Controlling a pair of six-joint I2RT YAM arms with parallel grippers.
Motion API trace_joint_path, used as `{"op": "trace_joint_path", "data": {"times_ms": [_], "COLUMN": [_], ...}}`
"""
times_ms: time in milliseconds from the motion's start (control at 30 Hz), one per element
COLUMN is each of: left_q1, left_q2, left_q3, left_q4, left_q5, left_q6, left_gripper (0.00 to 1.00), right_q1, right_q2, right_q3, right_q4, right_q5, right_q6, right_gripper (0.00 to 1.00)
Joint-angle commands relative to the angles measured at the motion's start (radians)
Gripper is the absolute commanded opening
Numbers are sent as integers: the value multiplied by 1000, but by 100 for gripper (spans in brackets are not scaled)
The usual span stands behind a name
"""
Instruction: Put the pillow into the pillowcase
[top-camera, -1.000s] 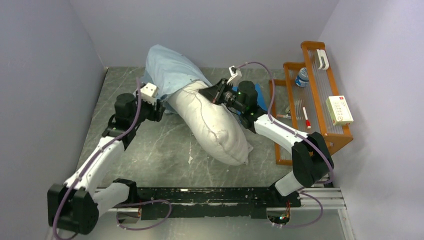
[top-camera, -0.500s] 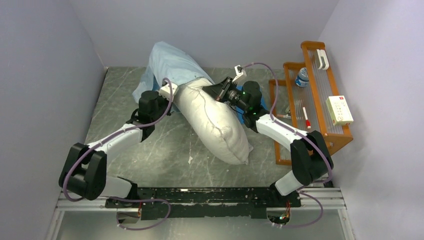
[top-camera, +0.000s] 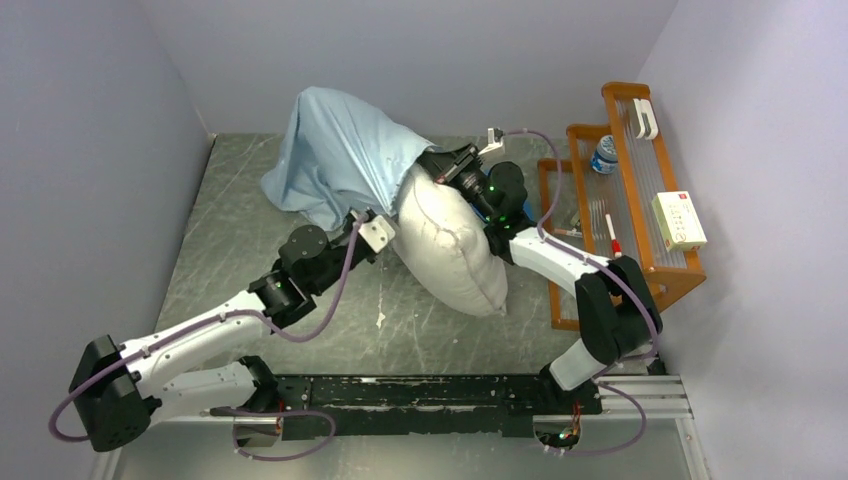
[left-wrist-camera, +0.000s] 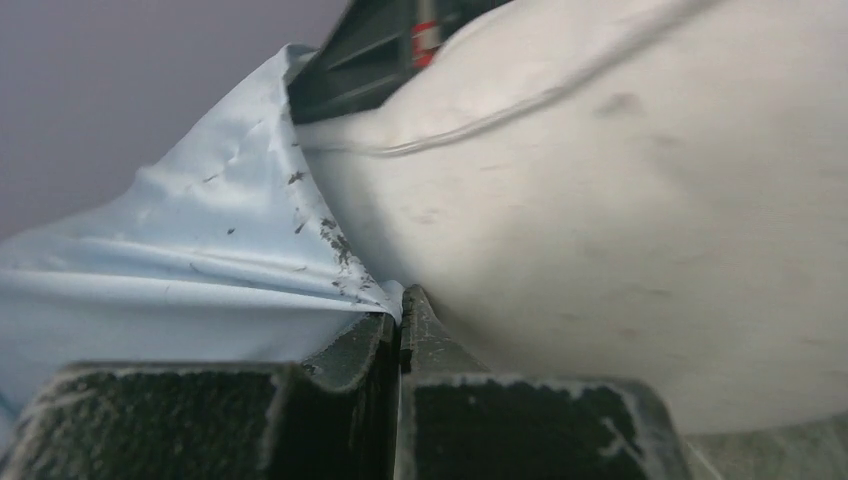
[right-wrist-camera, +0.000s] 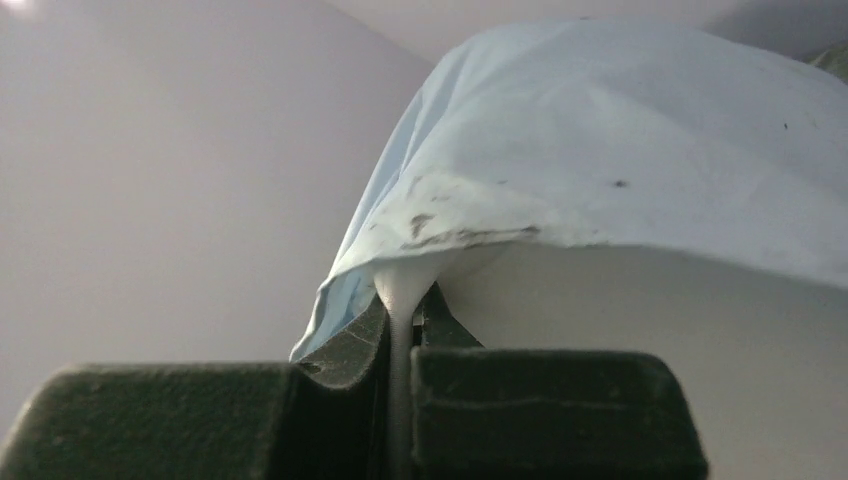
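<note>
The light blue pillowcase (top-camera: 340, 155) is draped over the far end of the off-white pillow (top-camera: 455, 250), which slants toward the near right. At the opening's near-left side, my left gripper (top-camera: 393, 218) is shut on the pillowcase's edge. In the left wrist view the left gripper (left-wrist-camera: 400, 298) pinches the speckled hem of the pillowcase (left-wrist-camera: 180, 290), with the pillow (left-wrist-camera: 620, 200) bulging to its right. My right gripper (top-camera: 428, 160) is shut on the pillow at the far right of the opening. The right gripper (right-wrist-camera: 405, 300) holds a fold of the pillow (right-wrist-camera: 620, 130), with the pillowcase's hem over it.
A wooden rack (top-camera: 640, 265) stands along the right wall, holding a water bottle (top-camera: 603, 155) and a white box (top-camera: 678, 220). A small darker-blue square (top-camera: 517, 185) lies under the right arm. Grey walls enclose the table at left, back and right.
My left arm swung in from the left to the pillow's near-left side and its jaws closed on the pillowcase edge. The pillowcase now covers more of the pillow, which has shifted right.
</note>
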Motion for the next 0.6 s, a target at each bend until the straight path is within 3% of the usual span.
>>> {"op": "trace_joint_path", "data": {"times_ms": [0,133,267,433,500,567], "left_q1": [-113,-210,-244,-244,-244,-242], "left_q2": [-11,9,-33,-60,-46,-28], "left_q3": [80,188,230,316,327,326], "left_q4": [24,-62,-45,-108,-136,-168], "left_q5": [119,145,152,45,-63,-151], "left_q6": [71,111,74,56,65,89], "left_gripper": [5,5,5,5,5,5], "right_q1": [14,35,57,74,73,69], "right_q2": [16,17,31,10,0,-12], "right_q3": [57,68,49,64,84,107], "right_q4": [252,247,279,170,27,-101], "right_q5": [150,227,275,235,180,141], "right_q6": [183,252,394,382,315,182], "right_gripper": [0,0,0,0,10,38]}}
